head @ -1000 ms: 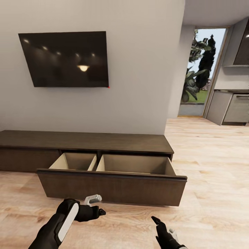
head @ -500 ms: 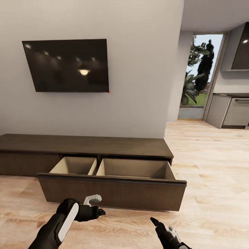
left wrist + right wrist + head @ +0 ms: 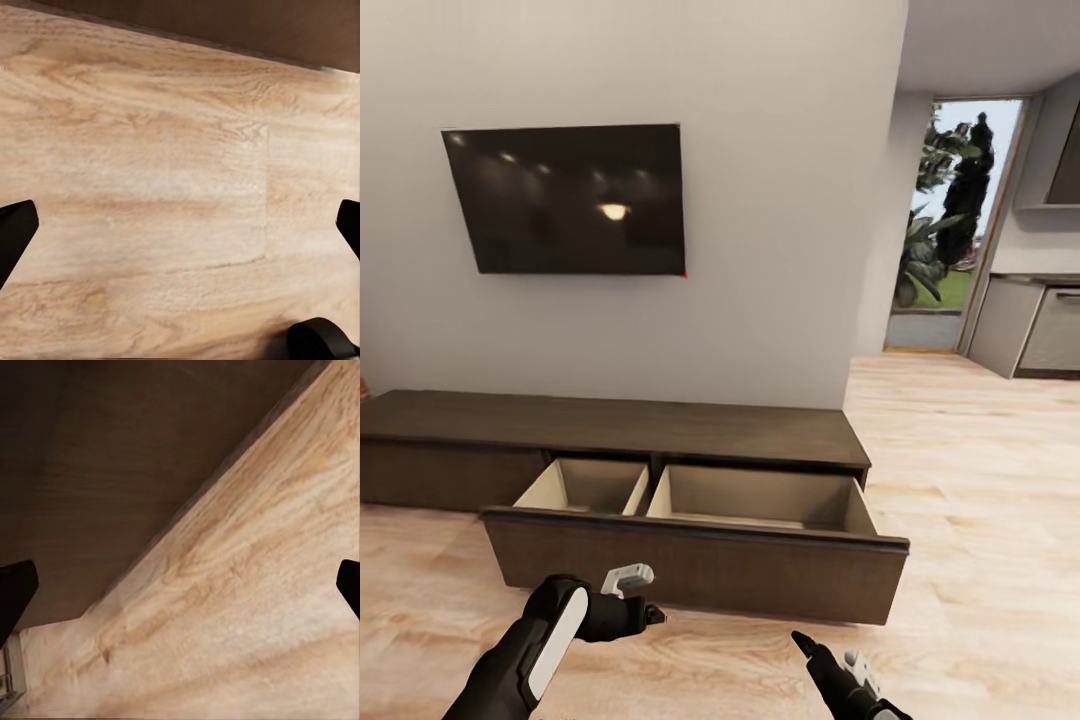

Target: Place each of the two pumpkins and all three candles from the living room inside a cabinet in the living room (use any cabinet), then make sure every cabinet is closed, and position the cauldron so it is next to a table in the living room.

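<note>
Head view: long low dark-brown cabinet (image 3: 610,425) against the pale wall, under a wall-mounted black TV (image 3: 568,198). One wide drawer (image 3: 695,565) pulled well out, handle-less front facing the robot, two pale beige compartments open to view, both bare inside. Section of the cabinet at the left closed. Light wood floor (image 3: 980,480) all around, running on to a doorway (image 3: 950,225) at the right with greenery outside, grey kitchen units beside it. Left end effector (image 3: 650,615) low in the frame, black, just short of the drawer front, above the floor, holding nothing; width hard to tell from this angle. Right end effector (image 3: 800,640) at the lower edge, one dark fingertip pointing up toward the drawer, also holding nothing.

Left wrist view: floor boards (image 3: 172,202) close up, a dark strip of cabinet wood (image 3: 225,26) along one edge. Black fingertips (image 3: 15,232) at opposite margins of the frame, so left end effector spread wide, nothing between.

Right wrist view: dark-brown drawer front (image 3: 112,472) meeting the floor (image 3: 240,607) along a slanted line. Black fingertips (image 3: 15,589) again at opposite margins, right end effector spread wide, nothing gripped.
</note>
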Robot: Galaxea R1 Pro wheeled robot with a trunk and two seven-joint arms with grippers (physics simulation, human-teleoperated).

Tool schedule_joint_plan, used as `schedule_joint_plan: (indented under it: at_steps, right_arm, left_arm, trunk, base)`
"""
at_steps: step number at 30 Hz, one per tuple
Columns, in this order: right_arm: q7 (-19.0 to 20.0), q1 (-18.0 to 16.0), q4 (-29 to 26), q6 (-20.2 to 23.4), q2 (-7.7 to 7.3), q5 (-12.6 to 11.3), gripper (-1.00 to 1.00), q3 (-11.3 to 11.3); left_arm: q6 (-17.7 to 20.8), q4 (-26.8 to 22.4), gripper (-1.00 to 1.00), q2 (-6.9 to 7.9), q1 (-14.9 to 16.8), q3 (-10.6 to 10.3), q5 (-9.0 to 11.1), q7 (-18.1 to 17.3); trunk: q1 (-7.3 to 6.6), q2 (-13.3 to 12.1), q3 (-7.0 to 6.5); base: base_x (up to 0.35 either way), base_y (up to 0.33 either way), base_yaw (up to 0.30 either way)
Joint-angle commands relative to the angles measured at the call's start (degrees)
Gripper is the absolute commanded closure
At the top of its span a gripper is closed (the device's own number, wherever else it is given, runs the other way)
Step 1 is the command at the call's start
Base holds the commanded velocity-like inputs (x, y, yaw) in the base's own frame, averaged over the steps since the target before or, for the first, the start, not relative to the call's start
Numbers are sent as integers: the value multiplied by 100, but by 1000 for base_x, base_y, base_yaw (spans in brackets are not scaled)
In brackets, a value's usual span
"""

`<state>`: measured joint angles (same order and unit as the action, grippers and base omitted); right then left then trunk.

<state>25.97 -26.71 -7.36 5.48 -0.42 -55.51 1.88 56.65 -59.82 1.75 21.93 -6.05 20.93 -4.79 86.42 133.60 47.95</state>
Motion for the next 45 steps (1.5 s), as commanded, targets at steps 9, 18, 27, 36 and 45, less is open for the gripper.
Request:
schedule_joint_plan:
  at_steps: [9,18,27,36,45]
  right_arm:
    - [-38,-1,4,-47,7,-40,-100,32]
    - [-280,-1,6,-203,15,166,-100,32]
    - [-625,-1,10,-276,16,368,-100,29]
    - [-636,-1,27,-327,16,363,-100,29]
    - [-629,-1,20,-919,16,383,-100,35]
  left_arm:
    - [16,5,-100,10,4,-3,-55,-56]
    - [17,-9,-100,17,4,-2,-54,-57]
    - [19,-13,-100,19,4,6,-54,-57]
    - [22,-13,-100,89,4,181,-43,-56]
    - [22,-19,-100,163,4,192,-36,-57]
  trunk:
    - [-200,-360,-156]
    - [-397,-721,-318]
    - [-595,-1082,-476]
    - [-793,-1443,-604]
    - [-990,-1804,-722]
  base:
    - [-3,0,283]
    - [-200,78,291]
    - [-284,142,292]
    - [-286,144,283]
    - [-286,144,269]
